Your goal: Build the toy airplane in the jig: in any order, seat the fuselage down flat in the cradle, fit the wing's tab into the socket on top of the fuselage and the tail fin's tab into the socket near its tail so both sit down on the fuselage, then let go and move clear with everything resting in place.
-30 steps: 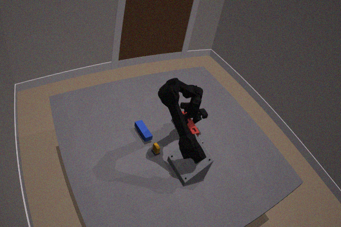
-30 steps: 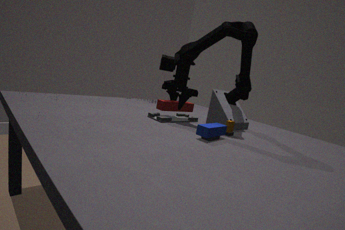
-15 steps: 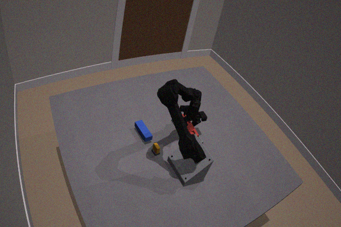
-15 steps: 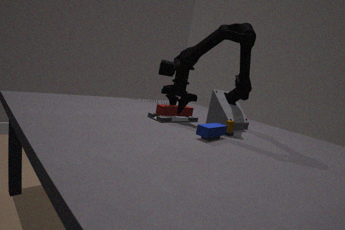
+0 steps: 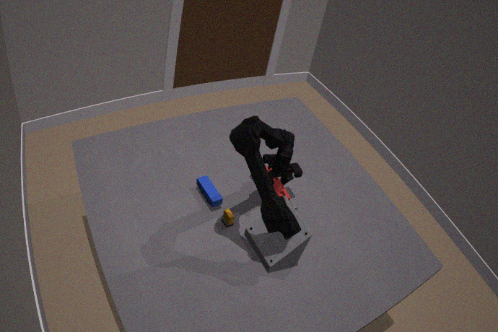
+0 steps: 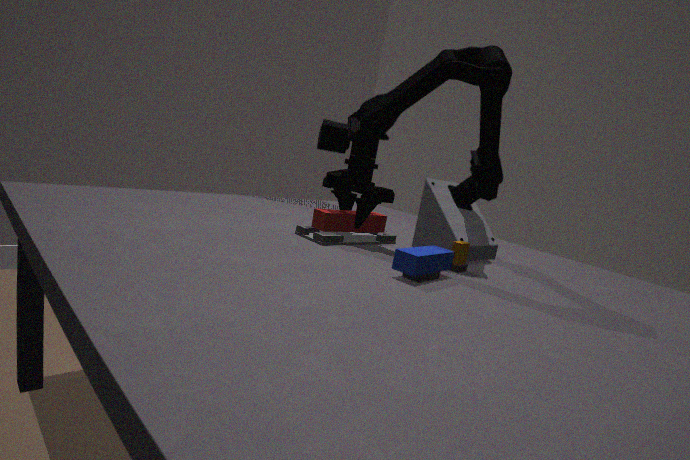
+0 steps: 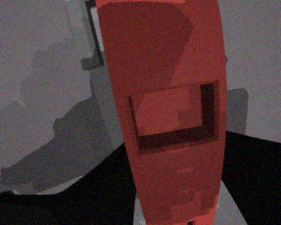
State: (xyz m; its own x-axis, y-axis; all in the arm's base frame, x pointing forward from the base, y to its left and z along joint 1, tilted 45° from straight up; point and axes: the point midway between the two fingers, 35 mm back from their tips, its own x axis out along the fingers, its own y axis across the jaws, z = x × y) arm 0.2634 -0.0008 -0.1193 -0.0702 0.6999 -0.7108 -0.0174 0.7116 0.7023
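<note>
A grey table (image 5: 347, 254) (image 6: 248, 336) (image 7: 261, 39) spreads across the lower part of the top and exterior frames. The black arm (image 5: 273, 213) (image 6: 422, 78) arches over it, right of centre in the exterior view, from a grey wedge stand (image 5: 270, 263) (image 6: 424, 235). Its gripper (image 5: 277, 175) (image 6: 353, 216) (image 7: 167, 139) points down, jaws clamped on the red body's long sides.

Beneath is the grey jig (image 6: 328, 238) (image 7: 92, 64), just right of centre in the exterior frame. The red body (image 5: 278, 188) (image 6: 332, 221) (image 7: 171, 178) is over it, lying level; whether it is fully seated cannot be told. Its long axis runs upper left to lower right in the top frame, nearly sideways in the exterior, and up and down in the wrist frame, where the wide socket faces the camera at centre.

The blue wing (image 5: 209, 191) (image 6: 422, 257) lies apart on the table, long axis upper left to lower right in the top frame. Smallest, the yellow fin (image 5: 228, 217) (image 6: 460, 254) stands upright near the wing's lower-right end there.
</note>
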